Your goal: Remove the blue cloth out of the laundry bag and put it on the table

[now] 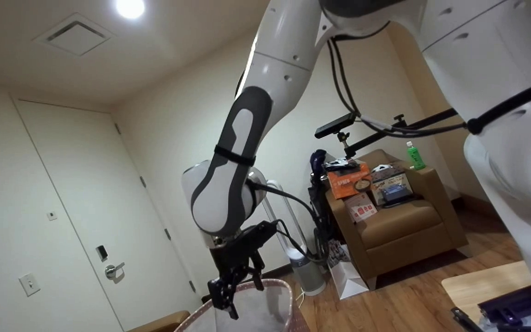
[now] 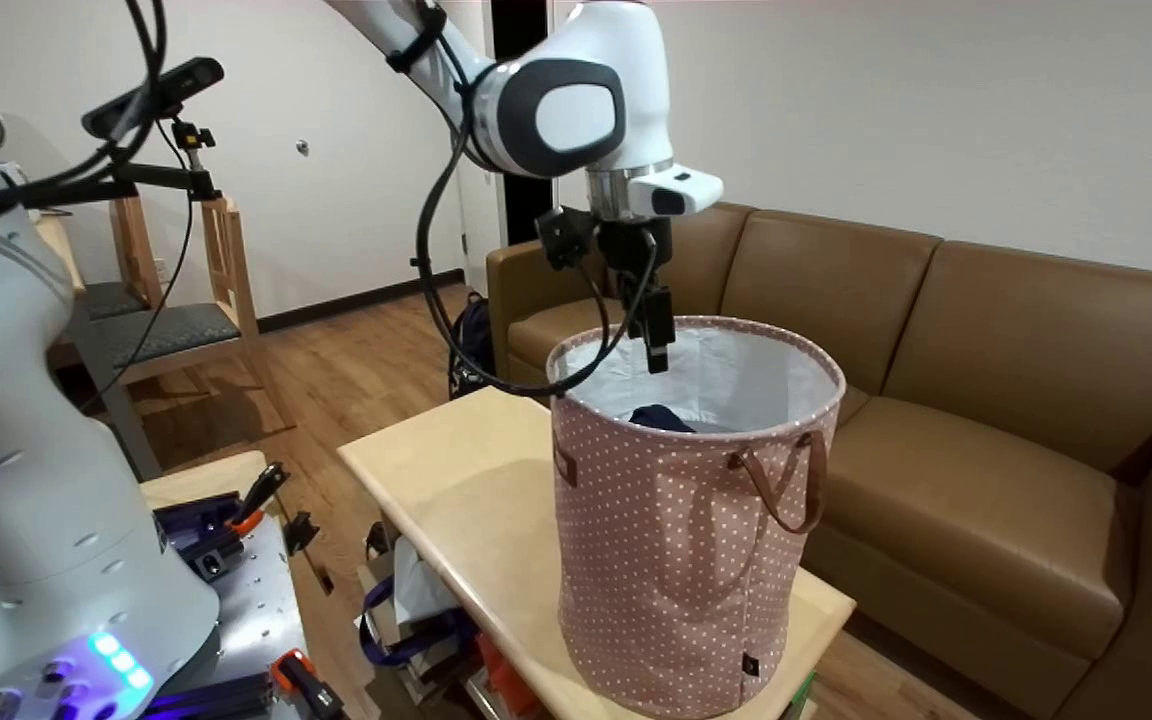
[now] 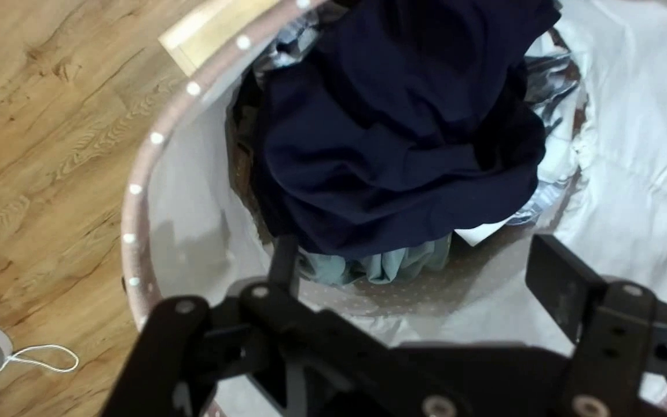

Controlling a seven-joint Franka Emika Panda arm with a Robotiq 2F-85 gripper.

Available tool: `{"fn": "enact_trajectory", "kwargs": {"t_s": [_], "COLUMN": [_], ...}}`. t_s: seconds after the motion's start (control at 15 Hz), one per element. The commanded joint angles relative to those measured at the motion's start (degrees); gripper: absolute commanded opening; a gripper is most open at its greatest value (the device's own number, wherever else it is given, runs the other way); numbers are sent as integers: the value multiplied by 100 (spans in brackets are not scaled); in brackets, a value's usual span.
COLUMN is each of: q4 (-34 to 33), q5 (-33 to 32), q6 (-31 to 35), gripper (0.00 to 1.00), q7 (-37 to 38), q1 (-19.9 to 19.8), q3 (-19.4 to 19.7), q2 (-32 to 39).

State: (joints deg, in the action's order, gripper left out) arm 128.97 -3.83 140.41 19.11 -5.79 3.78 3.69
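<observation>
The dark blue cloth [image 3: 391, 156] lies crumpled inside the laundry bag [image 3: 136, 191] in the wrist view. Only a small part of the cloth [image 2: 660, 418] shows in an exterior view. The pink dotted bag [image 2: 676, 560] with its white lining stands upright on the light wooden table [image 2: 456, 470]; its rim [image 1: 288, 299] also shows in an exterior view, where the cloth is hidden. My gripper [image 3: 421, 272] is open and empty, above the cloth and apart from it. In both exterior views the gripper [image 1: 245, 299] [image 2: 658, 362] points down at the bag's mouth.
Other items, among them a pale green cloth [image 3: 391, 266] and clear plastic [image 3: 548, 87], lie under and beside the blue cloth. The bag has a brown handle [image 2: 786, 490]. A brown sofa [image 2: 986, 480] stands behind the table. A loose cable [image 2: 426, 240] hangs beside the arm.
</observation>
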Motion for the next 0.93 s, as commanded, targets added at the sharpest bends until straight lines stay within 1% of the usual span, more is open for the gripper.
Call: {"fn": "enact_trajectory", "kwargs": {"t_s": [0.0,0.13,0.33,0.47,0.6,0.67,0.73,0.87], "q4": [-119,-223,-243,-649,-1099,-1333,-1562,-2025], "q5": [30,38,38,700,1560,1882,2069,1996], "q6": [-17,-17,-17,150,501,556,629,664], "gripper": [100,100,100,100,100,100,100,100], "q7": [-39,-43,-43,-809,-1650,-1857,-2087,-2064], "q1": [78,98,101,17,-55,-92,-125,-97], "q3": [80,85,84,-37,-233,-328,-433,-472], "q2": [173,321,316,840,1522,1815,2124,2736]}}
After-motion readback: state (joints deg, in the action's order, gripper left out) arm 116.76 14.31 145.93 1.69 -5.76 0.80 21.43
